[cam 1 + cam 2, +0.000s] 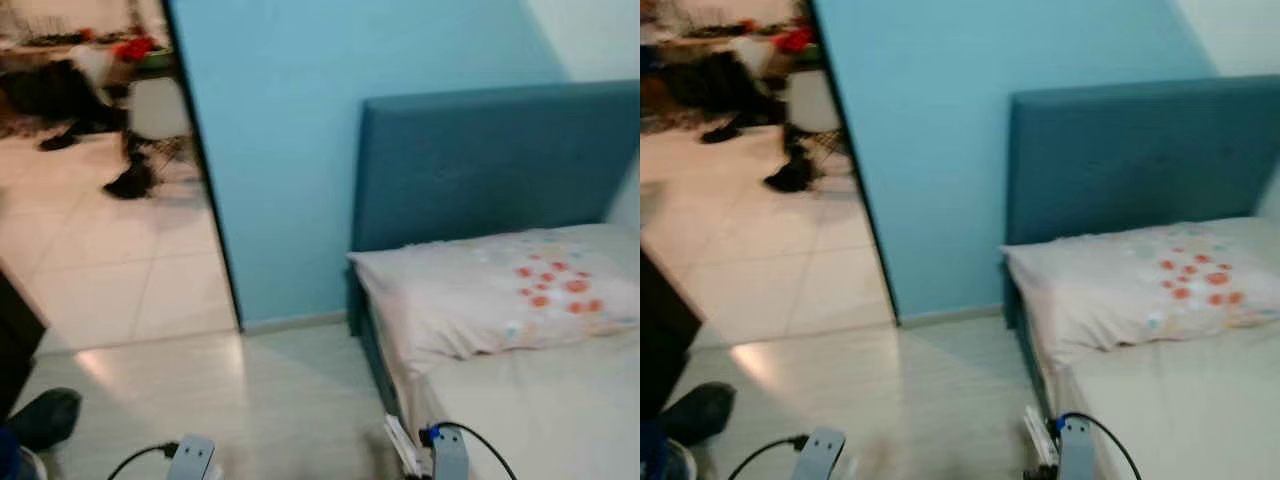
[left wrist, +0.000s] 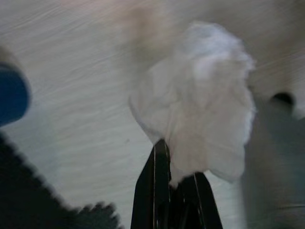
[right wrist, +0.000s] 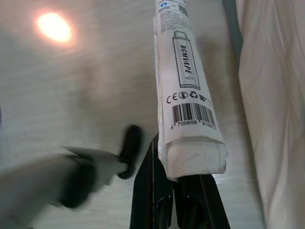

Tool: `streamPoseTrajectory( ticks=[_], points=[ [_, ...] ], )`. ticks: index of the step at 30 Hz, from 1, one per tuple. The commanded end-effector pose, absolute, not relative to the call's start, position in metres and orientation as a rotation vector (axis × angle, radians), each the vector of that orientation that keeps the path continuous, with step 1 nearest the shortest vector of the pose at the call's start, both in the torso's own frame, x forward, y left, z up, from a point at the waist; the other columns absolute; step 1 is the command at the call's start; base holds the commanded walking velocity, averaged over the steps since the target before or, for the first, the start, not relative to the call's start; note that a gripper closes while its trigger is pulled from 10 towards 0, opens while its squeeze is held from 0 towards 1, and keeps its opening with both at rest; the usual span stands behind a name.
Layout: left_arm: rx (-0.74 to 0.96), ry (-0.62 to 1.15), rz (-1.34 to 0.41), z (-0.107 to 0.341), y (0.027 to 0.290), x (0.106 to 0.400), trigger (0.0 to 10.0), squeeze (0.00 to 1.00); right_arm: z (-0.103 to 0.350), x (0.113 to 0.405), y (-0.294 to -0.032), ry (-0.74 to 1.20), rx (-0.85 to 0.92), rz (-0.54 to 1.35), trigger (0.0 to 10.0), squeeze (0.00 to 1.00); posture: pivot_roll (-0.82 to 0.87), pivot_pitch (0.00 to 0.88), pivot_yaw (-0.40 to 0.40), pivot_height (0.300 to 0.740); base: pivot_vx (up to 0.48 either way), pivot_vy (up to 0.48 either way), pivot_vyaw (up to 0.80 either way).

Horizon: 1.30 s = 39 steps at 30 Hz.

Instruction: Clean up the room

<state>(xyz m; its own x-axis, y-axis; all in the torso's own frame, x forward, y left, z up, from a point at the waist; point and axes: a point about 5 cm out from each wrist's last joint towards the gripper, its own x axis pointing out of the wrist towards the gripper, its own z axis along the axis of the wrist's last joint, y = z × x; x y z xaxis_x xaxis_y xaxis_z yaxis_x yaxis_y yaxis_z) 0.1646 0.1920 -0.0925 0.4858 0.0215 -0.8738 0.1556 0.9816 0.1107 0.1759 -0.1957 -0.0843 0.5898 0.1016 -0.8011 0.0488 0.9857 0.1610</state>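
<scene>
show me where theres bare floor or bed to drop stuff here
Bare floor runs between the blue wall and the bed. The mattress below the pillow is bare too. It is crowded through the doorway, around the shoes. The left gripper holds a tissue; the right gripper holds a box.

Both eye views look forward and down from the head at the bed (image 1: 520, 400), its blue headboard (image 1: 1140, 160) and the tiled floor (image 1: 130, 270), the right eye set slightly aside. Each wrist view looks close along its own black fingers (image 2: 157, 191) down onto pale floor, the right one beside the bed's edge.
</scene>
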Motion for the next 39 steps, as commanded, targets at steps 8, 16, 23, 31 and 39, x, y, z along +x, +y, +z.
streamPoseTrajectory(
  ticks=[8, 16, 23, 31, 39],
  points=[
    [0.146, 1.063, -0.084, -0.091, 0.192, 0.169, 10.0, 0.0, -0.098, 0.14, -0.208, 1.063, 0.058, -0.028, 10.0, 0.0, 0.02, 0.0, -0.008, 0.74, 0.0, 0.0, 0.77],
    [0.131, 1.062, -0.088, -0.091, 0.19, 0.17, 10.0, 0.0, -0.099, 0.133, -0.222, 1.106, -0.03, -0.036, 10.0, 0.0, 0.02, 0.0, -0.013, 0.74, 0.0, 0.0, 0.77],
    [0.14, 1.059, -0.088, -0.09, 0.191, 0.17, 10.0, 0.0, -0.097, 0.14, -0.221, 1.103, -0.064, -0.026, 10.0, 0.0, 0.02, 0.0, -0.015, 0.74, 0.0, 0.0, 0.77],
    [0.133, 1.046, -0.074, -0.089, 0.192, 0.173, 10.0, 0.0, -0.092, 0.149, -0.227, 1.068, -0.072, -0.037, 10.0, 0.0, 0.02, 0.0, -0.014, 0.74, 0.0, 0.0, 0.77],
    [0.104, 1.039, -0.062, -0.088, 0.189, 0.175, 10.0, 0.0, -0.086, 0.164, -0.225, 1.024, -0.088, -0.001, 10.0, 0.0, 0.03, 0.0, -0.027, 0.74, 0.0, 0.0, 0.77]
  ],
)
